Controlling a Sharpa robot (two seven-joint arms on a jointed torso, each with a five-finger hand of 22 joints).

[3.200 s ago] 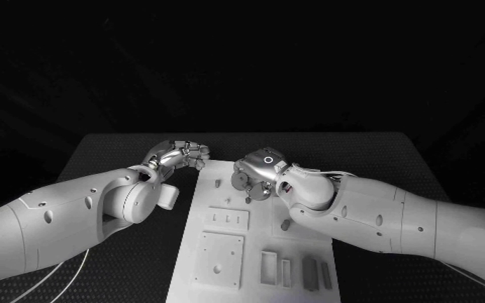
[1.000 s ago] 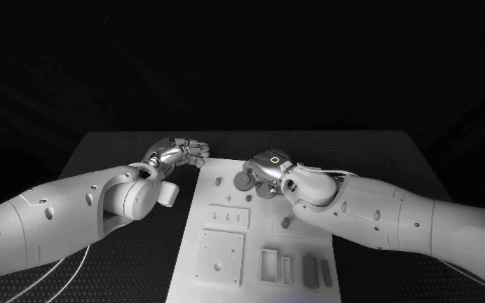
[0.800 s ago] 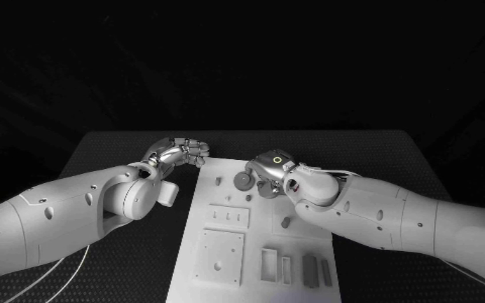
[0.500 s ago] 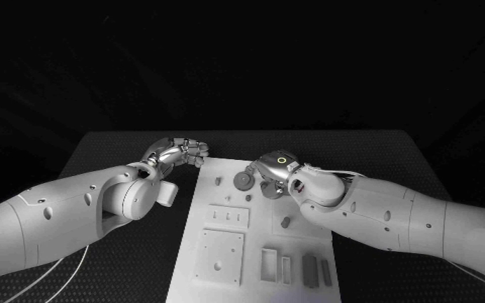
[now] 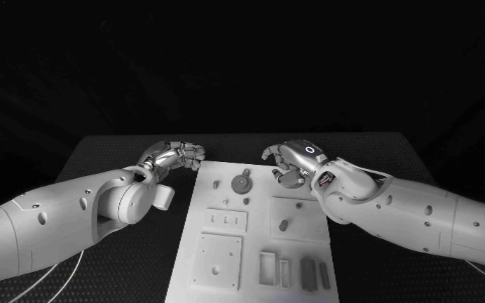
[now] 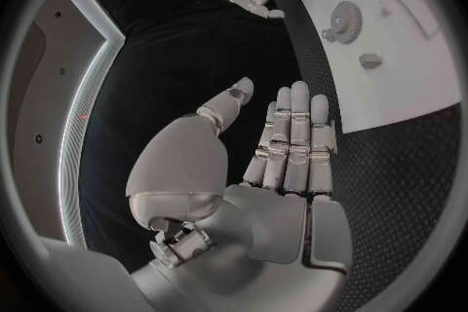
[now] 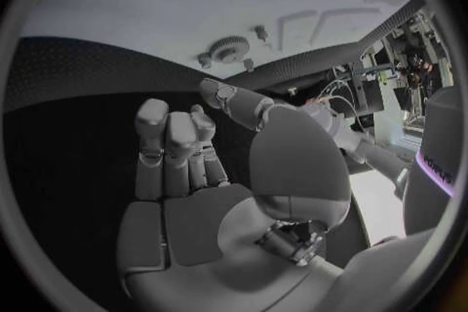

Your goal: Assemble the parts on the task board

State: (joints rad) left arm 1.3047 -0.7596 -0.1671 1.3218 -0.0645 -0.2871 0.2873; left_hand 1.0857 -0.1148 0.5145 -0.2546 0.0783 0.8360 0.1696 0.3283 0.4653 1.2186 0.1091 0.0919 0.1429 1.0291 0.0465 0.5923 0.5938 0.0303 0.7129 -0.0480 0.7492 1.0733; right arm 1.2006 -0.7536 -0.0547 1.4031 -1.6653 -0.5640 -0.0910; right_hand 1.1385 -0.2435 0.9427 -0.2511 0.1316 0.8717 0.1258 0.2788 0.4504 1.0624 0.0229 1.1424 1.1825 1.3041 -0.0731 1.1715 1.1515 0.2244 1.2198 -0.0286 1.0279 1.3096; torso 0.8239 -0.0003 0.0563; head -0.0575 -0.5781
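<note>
Looking down, I see the flat white task board [image 5: 253, 247] on the black textured counter [image 5: 121, 156], a round toothed part [image 5: 242, 183] lying toward its far end. Beyond it, just apart, my right hand [image 5: 291, 160] hovers empty, fingers loosely spread. My left hand [image 5: 174, 156], beside the board's far corner, is empty with fingers apart.

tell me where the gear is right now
In the head view the gear lies on the far end of the task board, between the two hands and nearer the right hand, which hangs beside it.
</note>
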